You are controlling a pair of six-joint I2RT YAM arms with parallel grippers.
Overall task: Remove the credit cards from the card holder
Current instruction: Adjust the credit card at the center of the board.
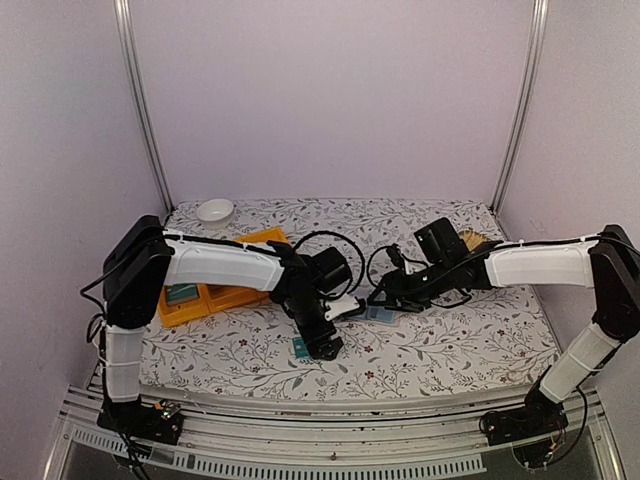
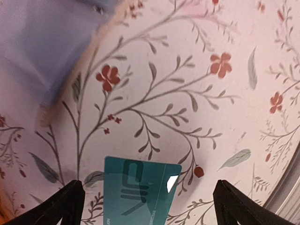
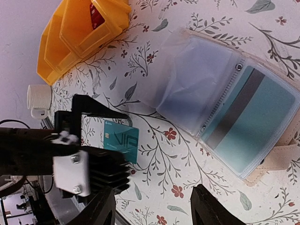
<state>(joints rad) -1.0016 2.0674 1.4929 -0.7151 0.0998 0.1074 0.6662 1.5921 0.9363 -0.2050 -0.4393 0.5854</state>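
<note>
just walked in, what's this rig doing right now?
Left end effector is open over a teal card lying loose on the table, not gripping it. Right end effector hovers open by the card holder, spread open with a second teal card inside. A red card sits in the yellow bin.

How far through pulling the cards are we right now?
Done: a red card sits in the yellow bin, and a loose teal card lies on the table. In hand: nothing is gripped; the left hand hangs open over that card and the right hand is open near the card holder. Left: a striped teal card sits in the holder's sleeve.
</note>
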